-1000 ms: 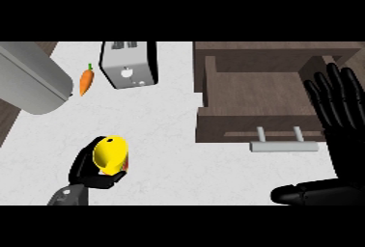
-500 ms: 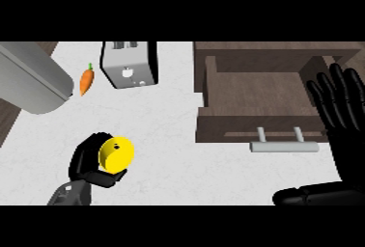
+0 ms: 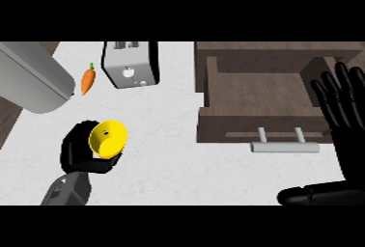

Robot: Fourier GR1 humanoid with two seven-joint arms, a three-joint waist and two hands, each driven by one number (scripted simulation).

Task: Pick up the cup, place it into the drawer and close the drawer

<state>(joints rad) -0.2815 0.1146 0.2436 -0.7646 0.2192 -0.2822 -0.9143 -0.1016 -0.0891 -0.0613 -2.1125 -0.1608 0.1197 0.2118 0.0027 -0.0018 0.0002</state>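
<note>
The left hand (image 3: pixel 76 150) is down at the lower left of the counter (image 3: pixel 175 120), and it has the cup (image 3: pixel 108 137). The black fingers curl round the yellow cup from behind and below, and the cup is held roughly upright, its open yellow mouth turned up toward the head view. Whether the cup clears the counter or rests on it cannot be told from here.

Over on the right, the drawer (image 3: pixel 257 94) stands open, its brown inside bare, its front panel toward the robot with the pale handle (image 3: pixel 284 146) sticking out from it. Cup and drawer are well apart, with white counter between them.

The right hand (image 3: pixel 348 140) shows at the right edge, beside the drawer, fingers straight and spread upward, holding nothing.

At the back, a silver toaster (image 3: pixel 130 65) sits near the drawer's left wall. A carrot (image 3: pixel 87 81) lies just left of it, and a big grey cylinder (image 3: pixel 32 75) slants across the top left corner.
</note>
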